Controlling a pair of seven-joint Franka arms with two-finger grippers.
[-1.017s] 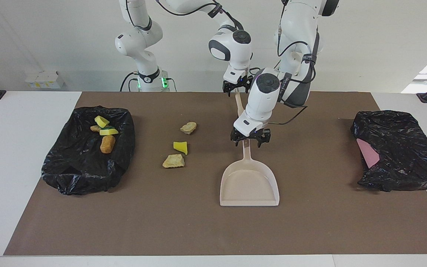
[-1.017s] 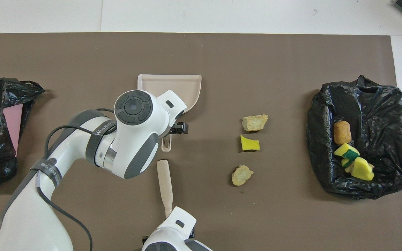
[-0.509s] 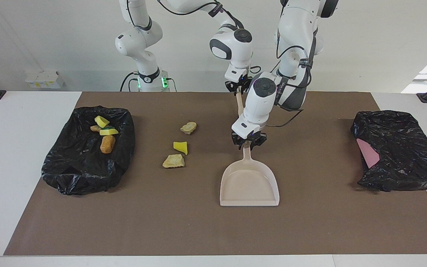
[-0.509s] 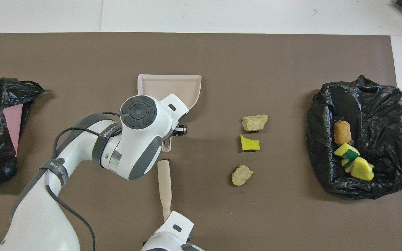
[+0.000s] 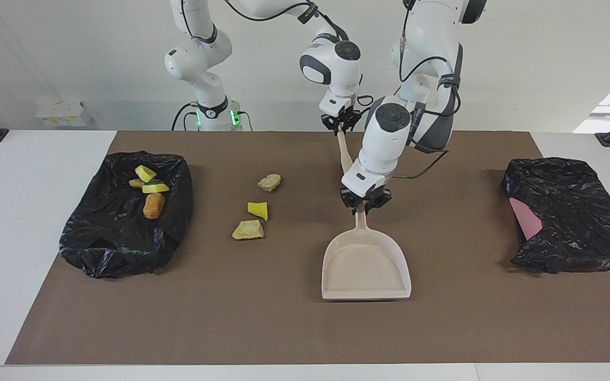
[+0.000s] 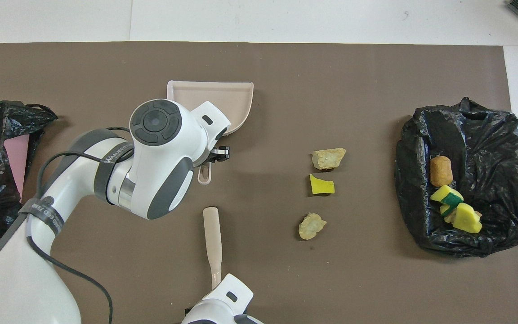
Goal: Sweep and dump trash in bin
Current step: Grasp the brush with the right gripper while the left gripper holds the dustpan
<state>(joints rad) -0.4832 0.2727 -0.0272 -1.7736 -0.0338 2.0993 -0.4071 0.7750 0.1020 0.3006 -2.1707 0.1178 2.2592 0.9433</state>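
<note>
- Judged partly done; already lying in the black-lined bin (image 5: 125,238) toward the right arm's end of the bench (image 5: 19,238): yellow sponge pieces (image 5: 146,173) and an orange-brown lump (image 5: 153,205)
- Left to sweep from the brown mat (image 5: 284,328): a tan chunk (image 5: 269,182), a yellow sponge wedge (image 5: 258,210), a second tan chunk (image 5: 248,230)
- Gripping the empty dustpan (image 5: 366,270) by its handle with the left fingers (image 5: 358,205), closed around it
- Gripping the hand brush (image 5: 343,153) by its end with the right fingers (image 5: 336,125), shut on it; at twelve o'clock of the dustpan in the facing view
- Loose scraps well apart from both: at nine o'clock of the left fingers, about eight o'clock of the right fingers, facing view; touched by neither tool
- Probably next: carrying both tools over; sweeping; dumping
</note>
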